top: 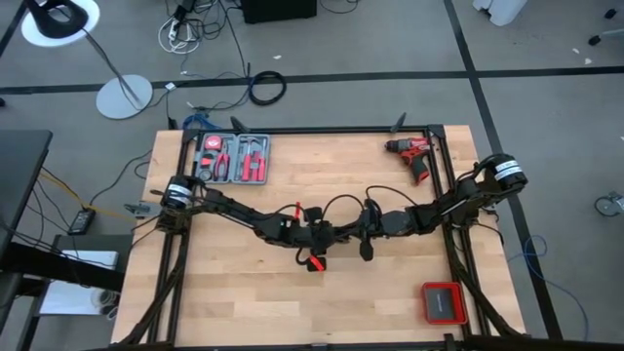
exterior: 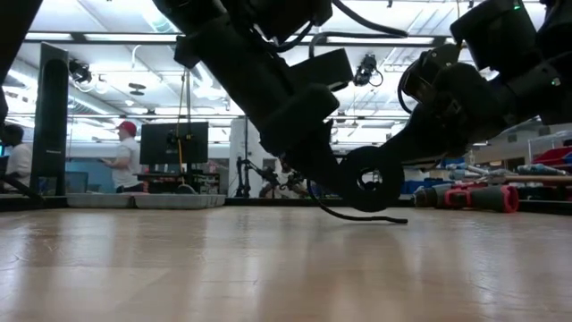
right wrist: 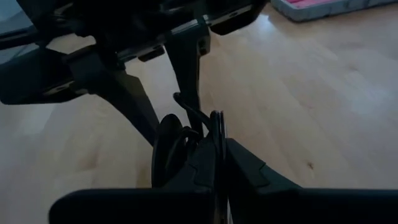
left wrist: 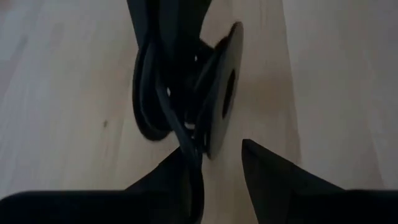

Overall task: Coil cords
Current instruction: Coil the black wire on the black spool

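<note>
Cord [left wrist: 163,93] between both tools.

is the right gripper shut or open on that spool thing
Shut. In the right wrist view the right gripper's jaws pinch the black spool's disc edge, with no gap showing beside it.

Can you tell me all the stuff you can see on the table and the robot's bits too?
cord: one, black, thin, table middle, between both pincers, partly wound on a spool
spool: one, black, table middle, in the right pincer
drill: one, red and black, far right corner of the table
tool case: one, grey, open, red-handled tools inside, far left part
flat box: one, red with dark top, near right corner
left pincer: one, dark, table middle, open around the cord
right pincer: one, dark, table middle, shut on the spool
</note>
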Robot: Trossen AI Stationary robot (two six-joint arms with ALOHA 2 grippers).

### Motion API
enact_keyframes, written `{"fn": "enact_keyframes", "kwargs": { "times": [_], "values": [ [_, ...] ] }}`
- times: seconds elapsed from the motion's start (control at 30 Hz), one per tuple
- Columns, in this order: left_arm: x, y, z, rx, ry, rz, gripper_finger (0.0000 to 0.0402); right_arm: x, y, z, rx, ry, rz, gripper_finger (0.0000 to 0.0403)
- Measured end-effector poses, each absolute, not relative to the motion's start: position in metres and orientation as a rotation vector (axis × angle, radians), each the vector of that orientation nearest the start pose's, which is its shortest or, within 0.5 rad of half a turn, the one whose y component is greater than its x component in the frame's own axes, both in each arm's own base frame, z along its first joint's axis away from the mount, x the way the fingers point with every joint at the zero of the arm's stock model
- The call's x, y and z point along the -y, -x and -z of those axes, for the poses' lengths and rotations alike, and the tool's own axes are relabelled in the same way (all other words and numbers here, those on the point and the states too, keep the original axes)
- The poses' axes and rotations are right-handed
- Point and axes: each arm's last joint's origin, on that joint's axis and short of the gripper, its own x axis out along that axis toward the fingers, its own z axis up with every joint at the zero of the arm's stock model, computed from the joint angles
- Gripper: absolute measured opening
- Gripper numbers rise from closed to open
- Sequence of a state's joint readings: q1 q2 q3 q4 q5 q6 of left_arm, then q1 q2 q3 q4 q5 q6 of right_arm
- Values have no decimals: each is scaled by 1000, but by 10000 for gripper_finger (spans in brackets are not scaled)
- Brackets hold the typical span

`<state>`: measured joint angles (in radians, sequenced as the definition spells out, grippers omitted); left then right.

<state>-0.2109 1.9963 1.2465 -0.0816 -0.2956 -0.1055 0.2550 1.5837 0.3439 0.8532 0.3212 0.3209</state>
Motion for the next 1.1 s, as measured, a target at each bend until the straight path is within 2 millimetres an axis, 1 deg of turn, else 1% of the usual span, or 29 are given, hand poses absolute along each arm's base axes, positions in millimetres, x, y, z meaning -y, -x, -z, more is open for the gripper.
{"fn": "enact_keyframes", "kwargs": {
  "times": [0.17,0.33,0.43,0.57,0.67,0.73,0.83,0.9,1.0,1.1],
  "values": [
    [78,-402,-155,-828,-139,-112,132,-54,-242,-120,-352,-203,122,13],
    [73,-399,-159,-854,-172,-114,132,-54,-242,-119,-360,-199,113,13],
    [72,-392,-171,-875,-198,-105,132,-55,-242,-119,-367,-202,94,13],
    [72,-379,-195,-886,-214,-72,132,-55,-241,-117,-391,-199,76,19],
    [71,-372,-216,-844,-202,-61,132,-55,-241,-116,-399,-197,75,40],
    [70,-368,-227,-817,-196,-61,132,-55,-241,-116,-402,-198,74,46],
    [70,-362,-243,-775,-191,-54,132,-55,-241,-116,-406,-194,74,39],
    [73,-360,-253,-712,-202,-36,132,-55,-241,-115,-409,-182,73,30],
    [83,-359,-257,-593,-241,7,132,-54,-241,-115,-414,-178,75,23],
    [93,-359,-251,-473,-277,41,132,-54,-241,-115,-414,-188,77,29]
  ]
}}
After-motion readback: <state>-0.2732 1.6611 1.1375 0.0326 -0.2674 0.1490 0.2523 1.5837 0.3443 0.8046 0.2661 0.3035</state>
